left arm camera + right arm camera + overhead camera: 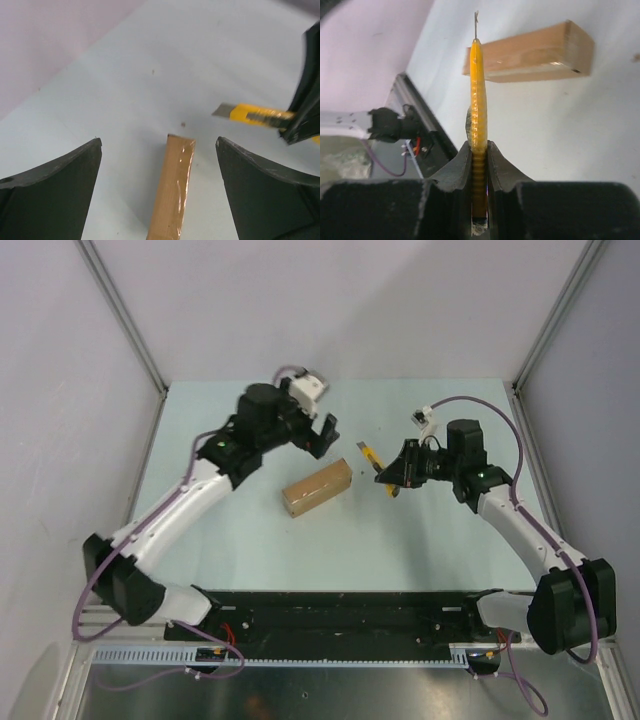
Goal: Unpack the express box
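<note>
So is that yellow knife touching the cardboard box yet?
Apart. The left wrist view shows bare table between the knife blade and the box.

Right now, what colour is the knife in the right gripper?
The knife is yellow with black; clearest in left wrist view.

White, black-jointed arms [190, 502] carry purple cables [483, 400].

The express box [317, 489] is plain brown, with a shiny clear film over it. The utility knife [372, 462] is yellow with some black, and its blade is grey. The table [400, 540] is pale blue-green. The left gripper [325, 437] and the right gripper [392, 478] are black, and the cables [468, 398] are purple.
</note>
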You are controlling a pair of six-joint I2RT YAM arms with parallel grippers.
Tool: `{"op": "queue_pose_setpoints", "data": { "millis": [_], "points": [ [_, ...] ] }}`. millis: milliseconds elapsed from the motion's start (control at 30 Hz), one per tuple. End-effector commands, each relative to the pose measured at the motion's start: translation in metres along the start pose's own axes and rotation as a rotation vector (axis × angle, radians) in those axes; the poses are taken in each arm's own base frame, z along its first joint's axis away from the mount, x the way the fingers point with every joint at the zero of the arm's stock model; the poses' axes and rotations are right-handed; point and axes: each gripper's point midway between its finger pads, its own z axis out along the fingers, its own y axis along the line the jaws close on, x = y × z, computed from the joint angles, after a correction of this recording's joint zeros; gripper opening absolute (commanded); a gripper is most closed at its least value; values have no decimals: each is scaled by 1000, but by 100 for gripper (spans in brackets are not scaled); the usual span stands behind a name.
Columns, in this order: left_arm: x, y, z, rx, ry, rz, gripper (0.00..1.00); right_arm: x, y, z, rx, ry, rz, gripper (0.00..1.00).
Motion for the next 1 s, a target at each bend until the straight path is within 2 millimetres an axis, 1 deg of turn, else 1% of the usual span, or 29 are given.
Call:
{"op": "queue_pose_setpoints", "data": {
  "millis": [0,33,67,100,200,233,267,333,367,433,567,600,733,800,833,867,900,933,967],
  "points": [
    [-84,-13,-59,191,-252,-162,100,-30,74,-21,-294,-48,-158,0],
    [-91,-21,-69,245,-273,-171,100,-31,88,-25,-354,-49,-174,0],
    [-93,-25,-73,283,-277,-178,100,-28,97,-27,-388,-36,-182,0],
    [-93,-28,-78,319,-282,-180,100,-33,107,-29,-428,-54,-222,0],
    [-90,-50,-91,443,-277,-198,100,-26,132,-35,-527,-13,-238,0],
    [-86,-55,-93,471,-268,-204,100,-23,141,-37,-557,6,-246,0],
    [-87,-64,-102,525,-272,-202,100,-21,146,-37,-571,12,-253,0],
    [-85,-73,-108,586,-258,-232,100,-14,159,-37,-607,34,-275,0],
    [-85,-82,-115,648,-253,-236,100,-14,162,-37,-611,34,-281,0],
    [-81,-89,-118,711,-219,-293,98,-9,168,-35,-626,49,-287,0],
    [-72,-100,-128,837,-158,-364,85,-6,175,-34,-631,55,-309,0],
    [-70,-106,-137,897,-151,-358,84,-5,175,-34,-629,60,-310,0],
    [-63,-114,-149,958,-128,-373,81,-6,177,-34,-616,51,-340,0],
    [-60,-114,-147,951,-119,-385,76,-8,180,-34,-621,45,-357,0],
    [-56,-114,-143,941,-109,-398,72,-6,179,-34,-613,61,-340,0],
    [-55,-114,-141,941,-101,-406,61,-5,180,-33,-616,63,-347,0],
    [-53,-114,-140,940,-98,-410,55,-5,180,-33,-614,65,-347,0],
    [-51,-114,-139,939,-91,-418,52,-4,181,-33,-615,67,-351,0],
    [-50,-114,-138,941,-86,-422,47,-4,181,-32,-617,66,-364,0]
  ]
}}
